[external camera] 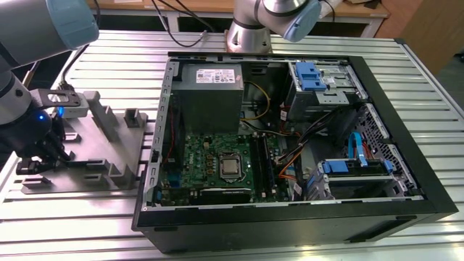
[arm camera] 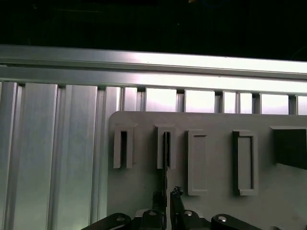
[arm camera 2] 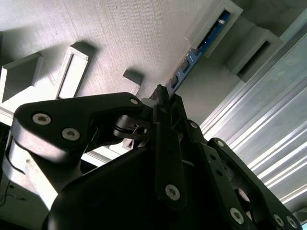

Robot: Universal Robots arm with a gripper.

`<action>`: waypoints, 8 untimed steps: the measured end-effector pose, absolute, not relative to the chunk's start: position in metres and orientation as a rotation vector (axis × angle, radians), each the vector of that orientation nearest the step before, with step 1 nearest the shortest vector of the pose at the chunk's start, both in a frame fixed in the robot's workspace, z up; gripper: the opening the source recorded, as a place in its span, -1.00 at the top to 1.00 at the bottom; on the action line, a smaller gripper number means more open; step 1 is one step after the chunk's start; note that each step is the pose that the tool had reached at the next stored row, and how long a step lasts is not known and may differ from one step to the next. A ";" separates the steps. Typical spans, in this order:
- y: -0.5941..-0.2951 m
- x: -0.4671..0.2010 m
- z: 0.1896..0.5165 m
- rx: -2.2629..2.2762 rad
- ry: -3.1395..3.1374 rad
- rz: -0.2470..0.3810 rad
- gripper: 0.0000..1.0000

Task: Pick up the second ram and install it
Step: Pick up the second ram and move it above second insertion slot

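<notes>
I see the gripper (external camera: pixel 38 162) low over the grey fixture plate (external camera: pixel 94 147) on the tabletop (external camera: pixel 108 51), at nine o'clock from the open computer case (external camera: pixel 413 168). In the first wrist view the second ram (arm camera: pixel 166 151) stands on edge in a slotted block of that plate, its near end between the jaws. I cannot tell whether they grip it. By my judgement the pickup is barely begun. The stick is not lifted, and seating it on the motherboard (external camera: pixel 210 152) is not yet done.

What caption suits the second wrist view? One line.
End effector at the second ram in a grey fixture slot.
</notes>
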State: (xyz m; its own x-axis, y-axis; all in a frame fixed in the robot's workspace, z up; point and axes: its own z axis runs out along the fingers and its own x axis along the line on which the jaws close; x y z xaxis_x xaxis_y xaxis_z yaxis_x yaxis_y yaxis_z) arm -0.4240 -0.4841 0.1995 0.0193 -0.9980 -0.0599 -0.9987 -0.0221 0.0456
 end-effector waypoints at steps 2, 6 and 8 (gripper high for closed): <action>-0.484 -0.424 0.199 -2.236 2.190 0.117 0.59; -0.484 -0.424 0.199 -2.236 2.190 0.117 0.59; -0.484 -0.424 0.199 -2.236 2.190 0.117 0.59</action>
State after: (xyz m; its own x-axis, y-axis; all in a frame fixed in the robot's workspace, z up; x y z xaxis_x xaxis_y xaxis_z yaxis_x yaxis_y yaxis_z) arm -0.4238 -0.4841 0.1995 0.0194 -0.9980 -0.0599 -0.9987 -0.0221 0.0455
